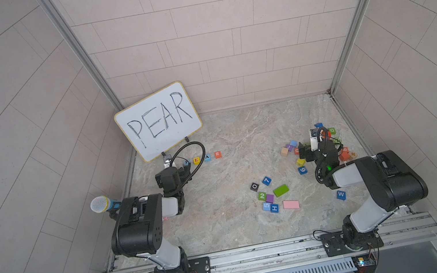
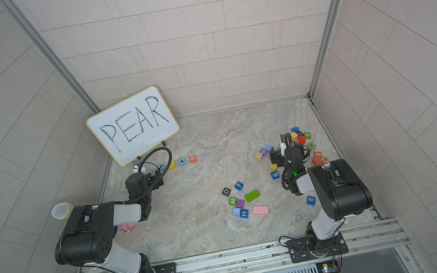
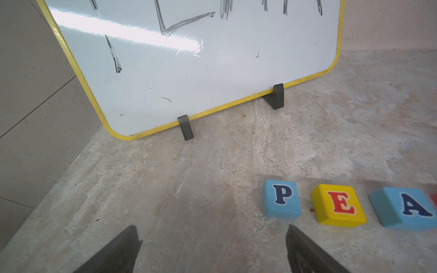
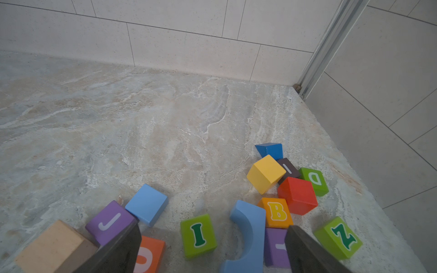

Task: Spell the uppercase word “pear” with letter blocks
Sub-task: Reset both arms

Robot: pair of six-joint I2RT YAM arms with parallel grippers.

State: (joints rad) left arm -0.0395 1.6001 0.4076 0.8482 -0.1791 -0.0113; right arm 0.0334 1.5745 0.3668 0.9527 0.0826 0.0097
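Note:
Four letter blocks lie in a row in front of the whiteboard, reading P, E, A, R: light blue P, yellow E, light blue A, and orange-red R, which is only a sliver at the edge of the left wrist view. The row shows in both top views, with E and A in the middle. My left gripper hangs open over bare floor just left of the P, holding nothing. My right gripper is open above the far-right heap, over a green I block and a blue arch.
The whiteboard reading PEAR leans at the back left on two feet. Number blocks, a green bar and a pink bar lie mid-table. A blue W cube sits by the right arm. A microphone stands at the left wall.

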